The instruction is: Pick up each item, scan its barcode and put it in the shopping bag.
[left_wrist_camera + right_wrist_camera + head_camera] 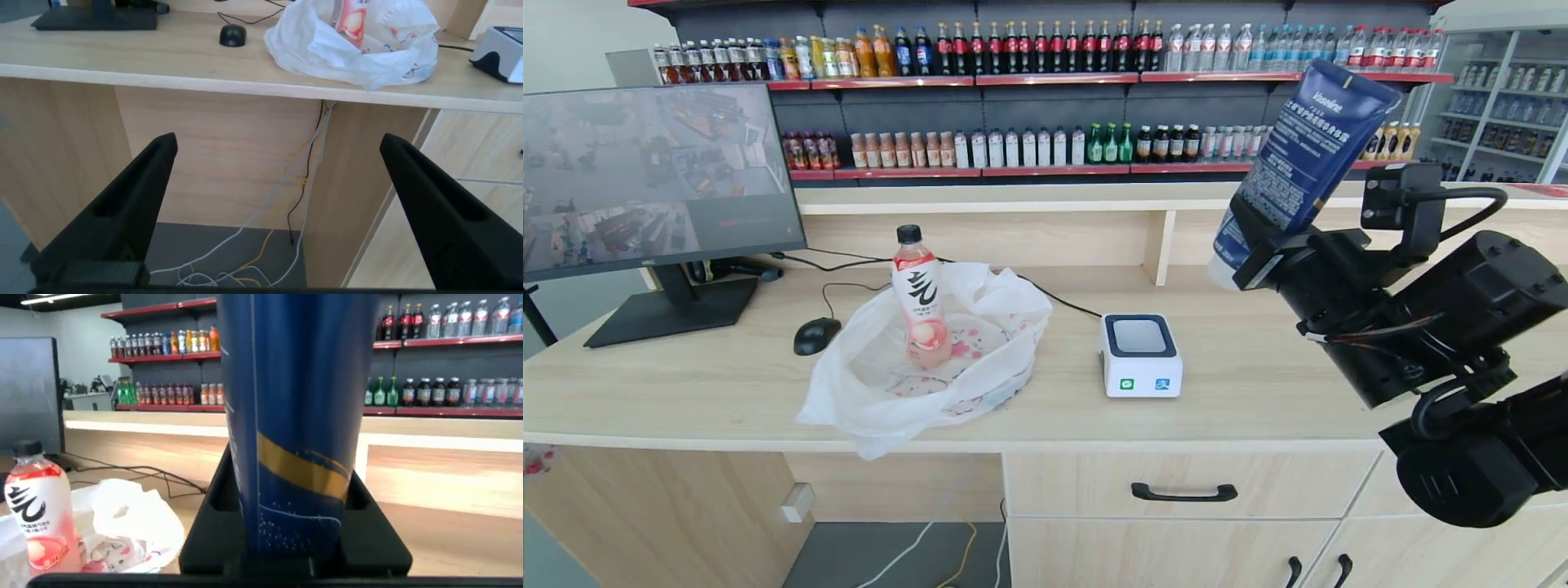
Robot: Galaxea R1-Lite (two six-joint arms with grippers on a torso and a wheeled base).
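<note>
**Tube** [1307, 155]: blue, tilted, cap end down. It is held high over the right part of the counter [1258, 392], well apart from the surface.

**Right gripper** [1258, 260]: the jaws are closed on the tube's lower end, just above the cap. In the right wrist view the tube [294, 416] rises straight out of the clamp and looks firmly seated.

**Left gripper** [278, 147]: the jaws are spread wide with nothing between them. It hangs about level with the counter's front edge, facing the front panel and loose cables.

**Scanner** [1141, 354]: a white box with its dark window facing up. It sits right of centre near the front edge, beside the bag but apart from it.

**Bag** [866, 392]: white, with its mouth open. It is slumped left of centre, and its hem drapes over the front edge.

**Bottle** [920, 302]: pink, upright inside the bag, so it looks already dealt with.

**Step in hand:** you have the tube picked up, and scanning it appears to come next.

**Next move:**
- Bring the tube down and toward the counter's middle until it hangs just above the scanner window.
- Roll the wrist so the barcode faces down. The printed panel faces the head camera, but you cannot tell where on it the barcode sits, so expect to turn the tube until a read comes.
- Carry the tube on to the bag mouth and let go beside the bottle. Keep clear of its cap, since an upright bottle on soft plastic will likely tip at a nudge.
</note>
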